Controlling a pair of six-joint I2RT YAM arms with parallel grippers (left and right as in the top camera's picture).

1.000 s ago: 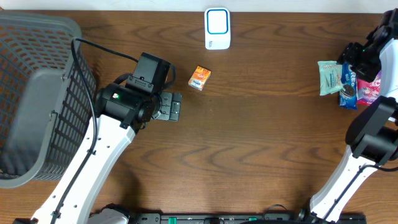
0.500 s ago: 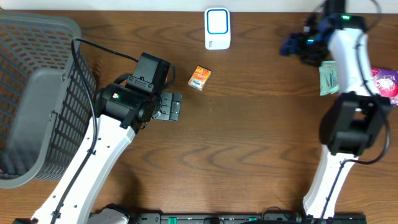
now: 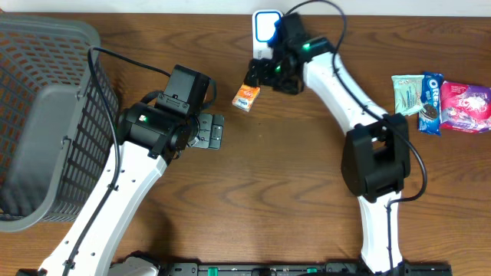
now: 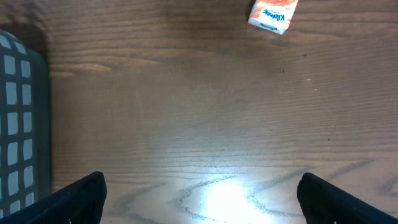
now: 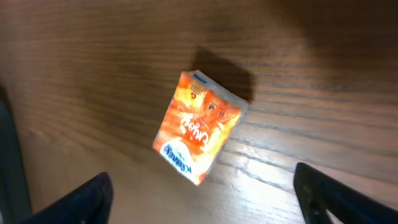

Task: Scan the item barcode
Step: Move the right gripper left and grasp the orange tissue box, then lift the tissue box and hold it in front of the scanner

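The item, a small orange tissue pack, lies flat on the wooden table, just below and left of the white and blue scanner. My right gripper hovers open right over the pack. In the right wrist view the pack lies just beyond the open right gripper, touching neither finger. My left gripper is held open well above the table to the pack's left. The left wrist view shows the pack at the top edge, far from the empty left gripper.
A large grey mesh basket fills the table's left side. At the far right lie a green pack, an Oreo pack and a pink pack. The right arm partly covers the scanner.
My right arm has swung from the snack packs at the far right across to the middle, and now hangs over the orange pack. The left arm has not moved.
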